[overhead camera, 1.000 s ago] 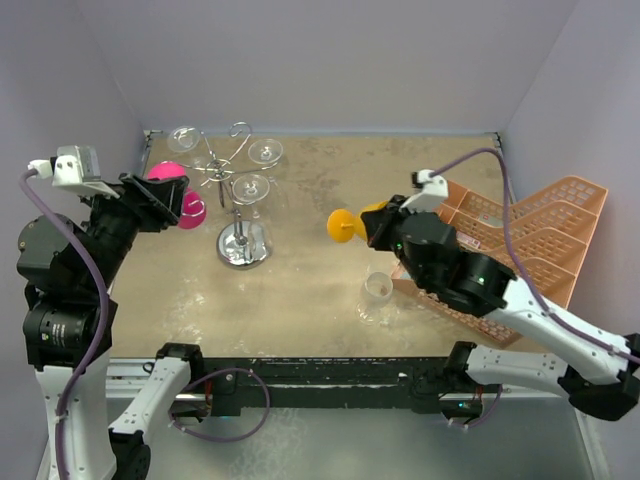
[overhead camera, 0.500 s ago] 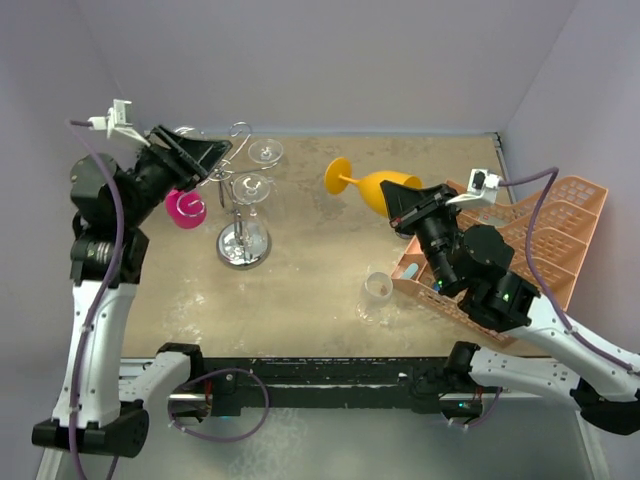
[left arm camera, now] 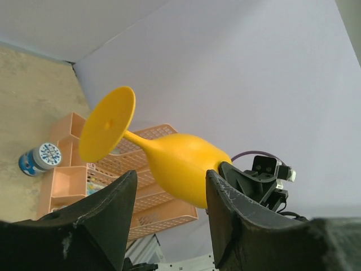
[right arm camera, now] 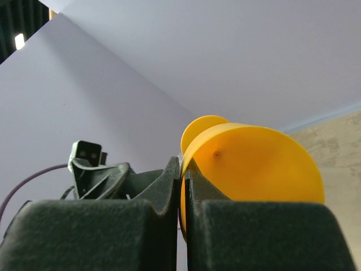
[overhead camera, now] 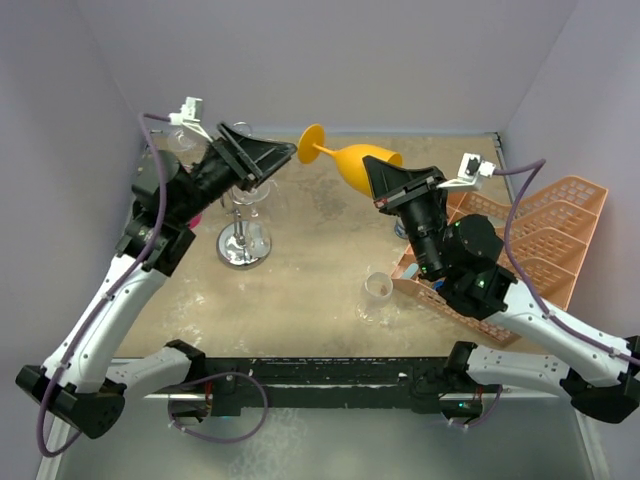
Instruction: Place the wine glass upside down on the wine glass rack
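Observation:
An orange wine glass is held in the air, lying sideways with its foot toward the left. My right gripper is shut on the rim of its bowl; in the right wrist view the fingers pinch the orange rim. My left gripper is open, raised, its tips just short of the glass foot. In the left wrist view the glass shows between and beyond the open fingers. The chrome wine glass rack stands below the left arm, its arms partly hidden.
Clear glasses hang on the rack. A small clear cup stands by the peach crate. The crate and a blue and white can show in the left wrist view. Lilac walls close in the table.
My right gripper has lifted the orange glass straight up. My left arm has left the pink glass and swung right to the orange glass's foot.

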`<action>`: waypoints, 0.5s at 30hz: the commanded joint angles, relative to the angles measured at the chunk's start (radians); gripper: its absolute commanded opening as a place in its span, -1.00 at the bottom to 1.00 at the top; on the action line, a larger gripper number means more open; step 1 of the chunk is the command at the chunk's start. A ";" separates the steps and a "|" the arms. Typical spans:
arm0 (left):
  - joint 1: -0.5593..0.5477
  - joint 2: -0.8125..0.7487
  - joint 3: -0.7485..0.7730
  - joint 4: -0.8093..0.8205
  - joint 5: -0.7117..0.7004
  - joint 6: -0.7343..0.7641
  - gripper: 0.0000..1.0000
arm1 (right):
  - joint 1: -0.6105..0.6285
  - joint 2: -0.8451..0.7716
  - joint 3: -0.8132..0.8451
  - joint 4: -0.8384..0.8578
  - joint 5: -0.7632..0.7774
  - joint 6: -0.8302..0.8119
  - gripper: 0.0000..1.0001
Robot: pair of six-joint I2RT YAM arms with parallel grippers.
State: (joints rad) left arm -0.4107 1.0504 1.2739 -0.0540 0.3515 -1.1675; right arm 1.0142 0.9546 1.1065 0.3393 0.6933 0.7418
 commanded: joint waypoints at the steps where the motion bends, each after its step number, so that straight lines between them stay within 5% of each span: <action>1: -0.109 0.034 -0.002 0.085 -0.165 -0.014 -0.03 | -0.002 -0.006 0.032 0.129 -0.022 0.057 -1.00; 9: -0.329 0.034 -0.063 0.114 -0.466 -0.039 -0.03 | -0.002 -0.051 -0.040 0.164 -0.058 0.141 -1.00; 15: -0.356 0.039 -0.090 0.202 -0.531 -0.099 -0.04 | -0.002 -0.064 -0.072 0.150 -0.112 0.175 -1.00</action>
State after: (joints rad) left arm -0.7567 1.0977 1.1900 0.0273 -0.0769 -1.2194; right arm 1.0142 0.9077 1.0462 0.4301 0.6304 0.8688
